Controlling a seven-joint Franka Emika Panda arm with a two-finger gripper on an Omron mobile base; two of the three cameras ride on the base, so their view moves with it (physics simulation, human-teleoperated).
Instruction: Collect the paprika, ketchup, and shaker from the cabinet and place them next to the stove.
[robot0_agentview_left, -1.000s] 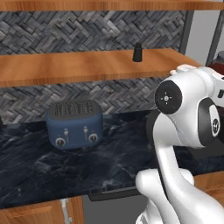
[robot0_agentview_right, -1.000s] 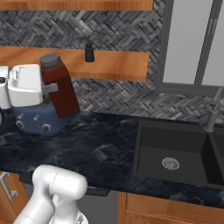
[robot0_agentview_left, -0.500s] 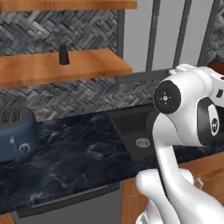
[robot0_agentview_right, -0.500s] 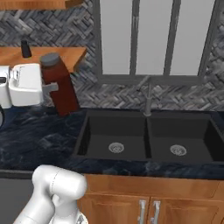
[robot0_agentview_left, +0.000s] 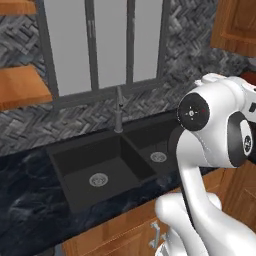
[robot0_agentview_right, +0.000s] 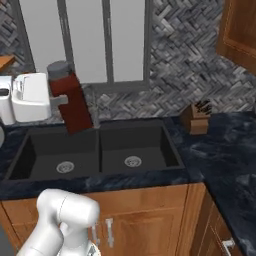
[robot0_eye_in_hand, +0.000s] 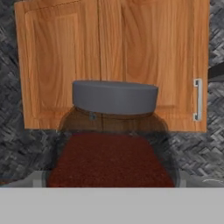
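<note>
From the right base view I see my gripper at the left, its jaws spread wide around the paprika and clamped on its sides. The jar hangs in the air, tilted, lid toward the upper left, over the left basin of the sink. In the hand view the paprika sits right in front of me: grey lid at the top, clear shoulder beneath it, and dark red powder filling the body. Behind it hangs a closed wood cupboard with a metal handle on its right door, against the herringbone tile.

Below the jar, the sink has two black basins, each with a round drain and nothing else that I can make out in them. The faucet stands behind the divider, under the window. Right of the sink, on the dark counter, a knife block holds dark-handled knives. In the left base view, an orange shelf board juts in at the left edge.
</note>
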